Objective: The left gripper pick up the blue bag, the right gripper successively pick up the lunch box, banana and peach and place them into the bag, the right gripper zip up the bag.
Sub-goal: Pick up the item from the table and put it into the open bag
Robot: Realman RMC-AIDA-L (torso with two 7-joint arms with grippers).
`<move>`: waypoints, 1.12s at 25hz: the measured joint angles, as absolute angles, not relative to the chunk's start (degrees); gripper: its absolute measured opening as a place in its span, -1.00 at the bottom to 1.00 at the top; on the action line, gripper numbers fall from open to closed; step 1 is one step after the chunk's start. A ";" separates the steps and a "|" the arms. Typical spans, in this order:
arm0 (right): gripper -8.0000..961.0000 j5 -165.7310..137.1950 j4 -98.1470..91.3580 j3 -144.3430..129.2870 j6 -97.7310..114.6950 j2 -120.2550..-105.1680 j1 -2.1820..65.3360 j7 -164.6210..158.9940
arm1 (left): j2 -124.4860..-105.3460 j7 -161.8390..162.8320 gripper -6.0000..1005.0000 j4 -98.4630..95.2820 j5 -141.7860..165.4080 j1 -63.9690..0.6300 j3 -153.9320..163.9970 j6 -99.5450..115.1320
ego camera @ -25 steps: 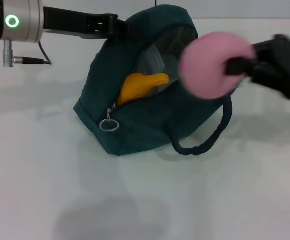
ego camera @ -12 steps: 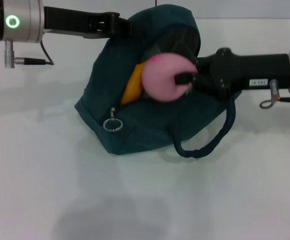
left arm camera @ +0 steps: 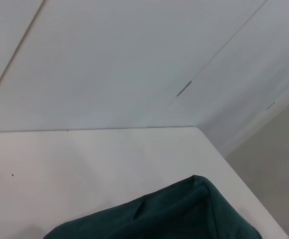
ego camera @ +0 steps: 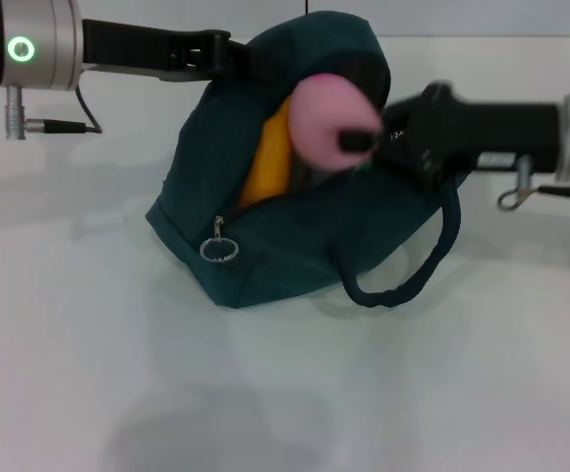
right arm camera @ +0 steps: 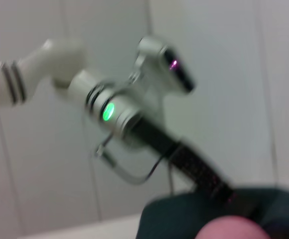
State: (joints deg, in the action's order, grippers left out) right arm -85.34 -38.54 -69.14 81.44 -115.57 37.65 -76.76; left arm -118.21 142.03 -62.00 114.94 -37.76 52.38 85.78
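White wall (left arm camera: 134,59), bag (left arm camera: 184,214) rim only

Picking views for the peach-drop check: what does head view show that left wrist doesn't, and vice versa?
Head view only: the right hand shut on the peach at the mouth of the blue bag, the banana inside it, the zipper ring, a loop handle, and the left hand holding the bag's top edge.

Left wrist only: the table's far corner.

Both: the blue bag's fabric, the white table and the wall behind it. The lunch box shows in neither.
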 joint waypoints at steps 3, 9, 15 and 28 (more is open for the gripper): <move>-0.91 -87.01 -38.79 -72.99 78.81 -115.52 38.40 -77.07 | -118.21 142.03 -0.85 -61.99 114.94 -37.77 52.39 85.78; -0.90 -91.99 -38.56 -75.59 79.24 -115.52 40.14 -81.71 | -118.21 142.03 -0.85 -61.95 114.94 -37.78 52.22 85.78; -0.86 -92.55 -39.39 -73.74 81.54 -115.26 40.28 -84.95 | -118.02 142.01 -0.85 -61.96 115.07 -37.65 52.11 85.78; -0.79 -101.45 -42.47 -73.08 80.18 -115.05 43.07 -97.10 | -117.79 141.93 -0.85 -61.97 115.28 -38.08 52.12 85.65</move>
